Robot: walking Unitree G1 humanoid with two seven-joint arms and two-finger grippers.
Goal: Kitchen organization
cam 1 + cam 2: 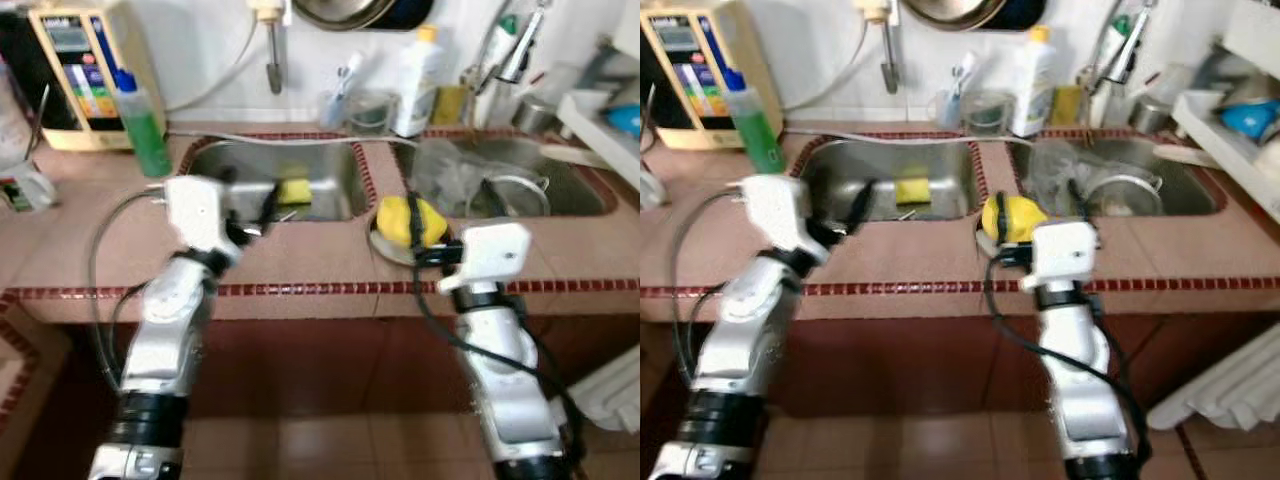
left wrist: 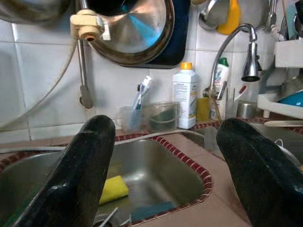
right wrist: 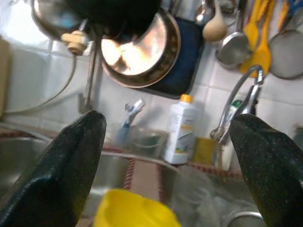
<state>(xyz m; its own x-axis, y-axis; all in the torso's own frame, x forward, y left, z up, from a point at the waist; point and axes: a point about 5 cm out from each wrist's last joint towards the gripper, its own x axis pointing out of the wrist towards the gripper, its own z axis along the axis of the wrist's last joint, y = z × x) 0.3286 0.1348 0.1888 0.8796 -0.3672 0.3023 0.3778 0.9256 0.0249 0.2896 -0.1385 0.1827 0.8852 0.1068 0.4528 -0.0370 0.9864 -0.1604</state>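
Note:
A yellow sponge [image 1: 293, 190] lies in the left steel sink [image 1: 330, 165]. My left gripper [image 1: 262, 210] hangs over that sink's near rim, open, with the sponge [image 2: 113, 189] below and beyond its fingers [image 2: 90, 165]. A yellow rounded object [image 1: 405, 220] sits on a small metal dish on the tiled strip between the two sinks. My right gripper [image 1: 418, 225] is right at that object, open, its fingers [image 3: 71, 165] standing wide on either side and above the yellow object [image 3: 132, 210]. Nothing is held in either gripper.
The right sink [image 1: 580, 180] holds a round metal utensil [image 1: 515, 195] and clear plastic. Behind stand a green soap bottle [image 1: 145, 125], a beige water appliance [image 1: 75, 75], a white bottle [image 1: 418, 85], a faucet [image 1: 515, 45] and a dish rack [image 1: 600, 110]. Pans [image 2: 137, 33] hang on the wall.

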